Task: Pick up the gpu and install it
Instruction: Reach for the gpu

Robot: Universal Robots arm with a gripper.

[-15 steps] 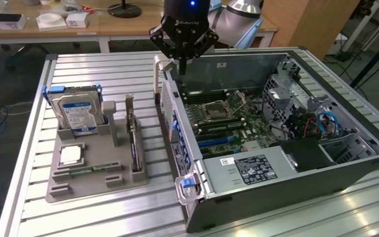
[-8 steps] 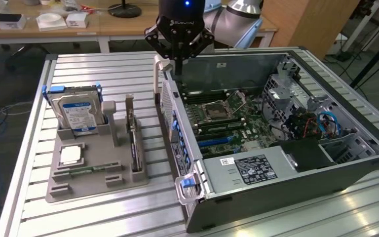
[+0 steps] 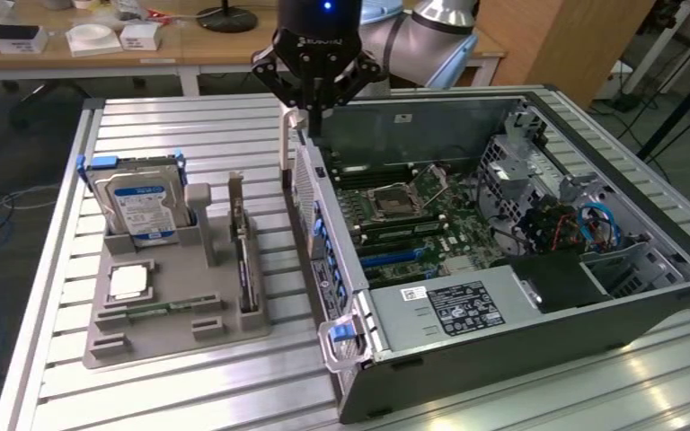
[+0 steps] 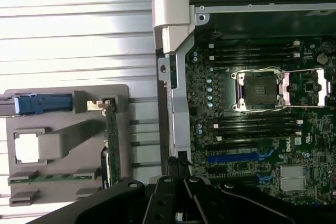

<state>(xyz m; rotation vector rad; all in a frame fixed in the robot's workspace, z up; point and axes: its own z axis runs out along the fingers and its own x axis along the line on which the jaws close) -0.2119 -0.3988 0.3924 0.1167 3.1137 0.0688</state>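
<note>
While gpu stands in tray, gripper (closed) hovers above case edge.

Black gripper with angular linked fingers, blue status light, silver-grey arm joints

Single arm comes in from exterior view's upper right, wrist approx. vertical; end effector pts straight down, fingers closed tight together.
</note>
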